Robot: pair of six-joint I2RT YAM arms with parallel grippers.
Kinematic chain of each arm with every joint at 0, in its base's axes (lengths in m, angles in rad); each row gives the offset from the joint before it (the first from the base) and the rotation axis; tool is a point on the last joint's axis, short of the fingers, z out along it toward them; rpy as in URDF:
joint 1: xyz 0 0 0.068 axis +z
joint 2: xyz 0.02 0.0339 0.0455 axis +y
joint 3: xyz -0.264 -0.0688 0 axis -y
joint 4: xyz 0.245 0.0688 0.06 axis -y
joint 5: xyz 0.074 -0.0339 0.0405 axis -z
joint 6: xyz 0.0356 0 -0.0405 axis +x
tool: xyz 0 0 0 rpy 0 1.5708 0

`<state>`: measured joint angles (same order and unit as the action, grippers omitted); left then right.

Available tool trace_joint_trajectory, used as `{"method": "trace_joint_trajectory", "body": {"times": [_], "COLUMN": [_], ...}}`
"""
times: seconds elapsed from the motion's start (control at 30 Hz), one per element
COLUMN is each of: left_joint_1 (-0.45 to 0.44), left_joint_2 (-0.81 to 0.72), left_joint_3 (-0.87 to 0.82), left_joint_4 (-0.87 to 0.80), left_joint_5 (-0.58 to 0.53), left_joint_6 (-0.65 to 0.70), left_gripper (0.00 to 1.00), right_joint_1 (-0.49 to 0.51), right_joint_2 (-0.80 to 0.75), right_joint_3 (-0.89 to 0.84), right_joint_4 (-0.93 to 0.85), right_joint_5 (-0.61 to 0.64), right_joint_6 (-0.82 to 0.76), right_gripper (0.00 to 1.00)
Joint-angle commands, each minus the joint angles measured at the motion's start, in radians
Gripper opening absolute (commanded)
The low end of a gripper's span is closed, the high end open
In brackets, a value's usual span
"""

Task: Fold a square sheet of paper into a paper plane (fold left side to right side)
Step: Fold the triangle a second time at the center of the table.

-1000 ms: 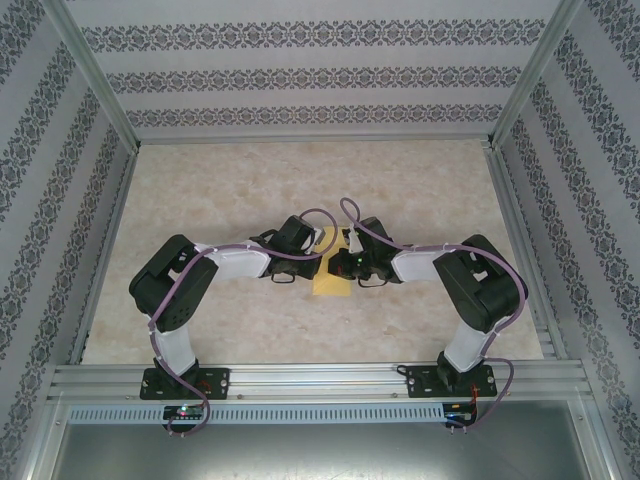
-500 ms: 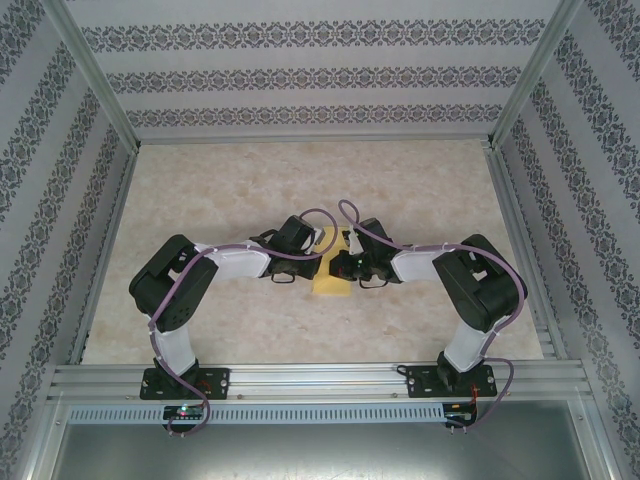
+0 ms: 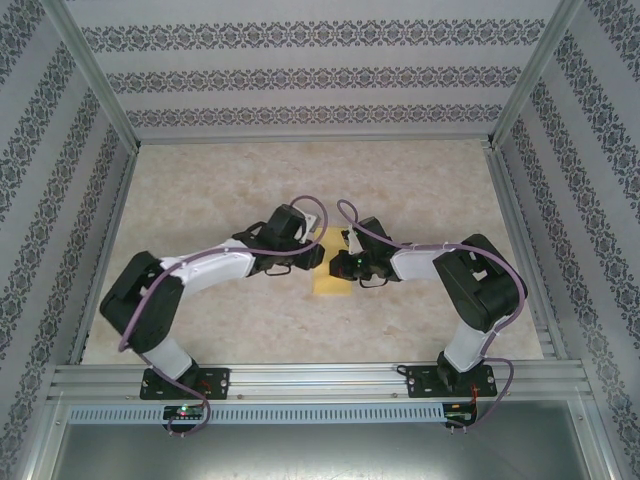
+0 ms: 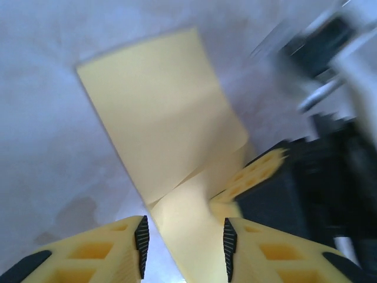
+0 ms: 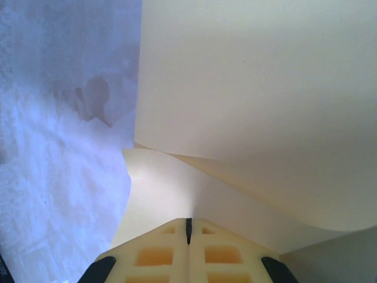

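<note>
1. Item: square sheet of paper (image 3: 331, 272), yellow, lying between my two tools. It is partly folded, and the upper layer bows up off the lower one.
2. Left tool (image 4: 185, 242): at the sheet's left, jaws apart, raised above the sheet, with nothing in the gap.
3. Right tool (image 5: 188, 223): at the sheet's right, jaws closed, tips at the lower layer. I cannot tell whether it pinches.
4. Step, by my judgement: the left-to-right fold is laid over but not yet pressed.
5. Next move: flatten the upper layer, align the edges, press the crease.
6. Room: the table (image 3: 420, 190) is open beyond the sheet, and my arms crowd both of the sheet's sides.
</note>
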<state>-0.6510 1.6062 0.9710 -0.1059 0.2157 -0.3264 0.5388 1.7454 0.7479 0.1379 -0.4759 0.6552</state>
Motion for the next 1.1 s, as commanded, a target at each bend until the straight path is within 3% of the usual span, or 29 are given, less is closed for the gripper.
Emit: {"method": "trace_joint_trajectory", "body": {"times": [0.0, 0.27, 0.5, 0.73, 1.07], "left_joint_1": [0.014, 0.008, 0.004, -0.001, -0.001], "left_joint_2": [-0.084, -0.077, 0.026, 0.120, 0.145], "left_joint_3": [-0.026, -0.140, -0.167, -0.138, -0.144], "left_joint_4": [-0.031, 0.106, 0.207, 0.222, 0.183], "left_joint_5": [0.025, 0.340, 0.454, 0.489, 0.410], "left_joint_6": [-0.025, -0.117, -0.178, -0.178, -0.155], "left_gripper": [0.42, 0.35, 0.31, 0.30, 0.29], "right_joint_1": [0.000, 0.004, 0.008, 0.012, 0.013], "right_joint_2": [0.026, 0.030, 0.040, 0.040, 0.032], "right_joint_3": [0.002, 0.013, 0.022, 0.030, 0.032], "right_joint_4": [-0.103, -0.118, -0.121, -0.132, -0.148], "right_joint_5": [0.054, 0.059, 0.053, 0.056, 0.062], "right_joint_6": [-0.026, -0.031, -0.030, -0.032, -0.038], "right_gripper": [0.00, 0.00, 0.00, 0.00, 0.00]}}
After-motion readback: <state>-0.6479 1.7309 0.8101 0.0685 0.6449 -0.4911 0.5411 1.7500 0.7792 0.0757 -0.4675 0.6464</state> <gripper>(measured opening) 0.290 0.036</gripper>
